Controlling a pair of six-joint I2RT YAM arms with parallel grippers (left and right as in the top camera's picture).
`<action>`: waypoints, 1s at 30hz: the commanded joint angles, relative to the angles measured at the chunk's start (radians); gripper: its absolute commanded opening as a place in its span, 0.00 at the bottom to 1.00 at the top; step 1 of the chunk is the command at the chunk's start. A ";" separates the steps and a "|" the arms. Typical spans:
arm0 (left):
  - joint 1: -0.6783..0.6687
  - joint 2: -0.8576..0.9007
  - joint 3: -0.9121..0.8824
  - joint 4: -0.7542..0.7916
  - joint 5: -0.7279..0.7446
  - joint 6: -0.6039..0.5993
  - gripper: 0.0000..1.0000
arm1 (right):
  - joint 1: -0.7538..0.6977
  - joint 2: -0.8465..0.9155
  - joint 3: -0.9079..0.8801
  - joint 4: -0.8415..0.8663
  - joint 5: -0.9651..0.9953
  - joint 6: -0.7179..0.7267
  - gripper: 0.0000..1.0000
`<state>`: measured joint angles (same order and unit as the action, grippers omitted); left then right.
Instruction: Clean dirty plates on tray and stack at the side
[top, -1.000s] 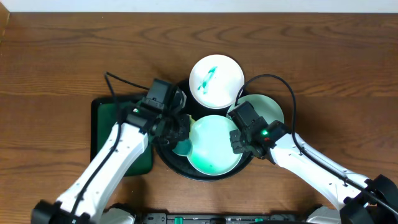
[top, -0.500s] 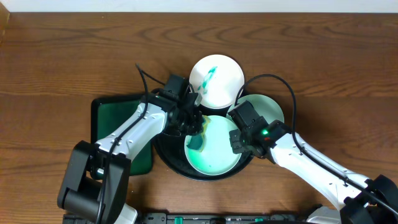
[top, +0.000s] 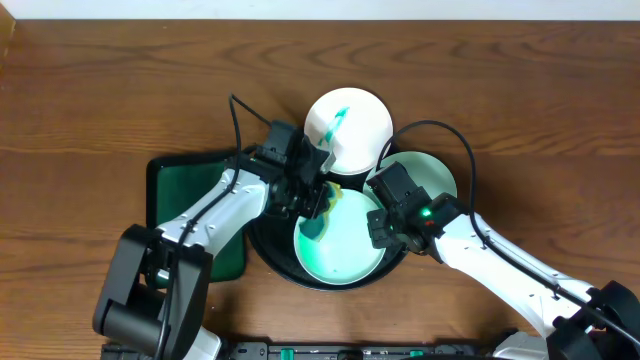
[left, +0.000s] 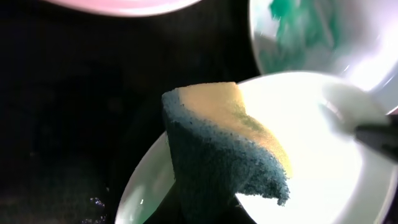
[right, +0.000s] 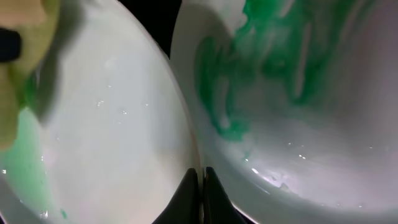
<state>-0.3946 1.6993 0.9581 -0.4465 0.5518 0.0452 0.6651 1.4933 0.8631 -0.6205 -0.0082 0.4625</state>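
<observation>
Three white plates lie on the round black tray (top: 262, 245). The back plate (top: 350, 130) has a teal smear. The right plate (top: 428, 172) carries green smears (right: 280, 68). The front plate (top: 345, 250) is tinted green. My left gripper (top: 312, 208) is shut on a yellow and blue-green sponge (left: 224, 149), which rests on the front plate's left part (left: 323, 174). My right gripper (top: 378, 222) is shut on that plate's right rim (right: 189, 149), with its fingers (right: 189, 190) pinched together on the edge.
A green rectangular tray (top: 185, 190) sits left of the black tray, partly under my left arm. The right arm's cable (top: 440, 130) loops over the right plate. Bare wooden table (top: 100, 90) lies all around.
My left gripper has lowered the sponge and moved it slightly rightwards onto the front plate. The right gripper has stayed in place on the rim.
</observation>
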 joint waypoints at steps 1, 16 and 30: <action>0.001 0.013 -0.053 0.013 0.008 0.075 0.07 | 0.003 -0.008 0.019 -0.001 -0.043 -0.015 0.01; 0.001 -0.002 -0.064 -0.050 -0.010 0.021 0.07 | 0.003 -0.008 0.019 -0.013 -0.045 -0.015 0.01; 0.001 -0.098 -0.064 -0.163 0.101 0.076 0.07 | 0.003 -0.008 0.019 -0.018 -0.045 -0.015 0.01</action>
<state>-0.3946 1.6150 0.9070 -0.5945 0.5781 0.0811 0.6651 1.4933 0.8631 -0.6327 -0.0467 0.4625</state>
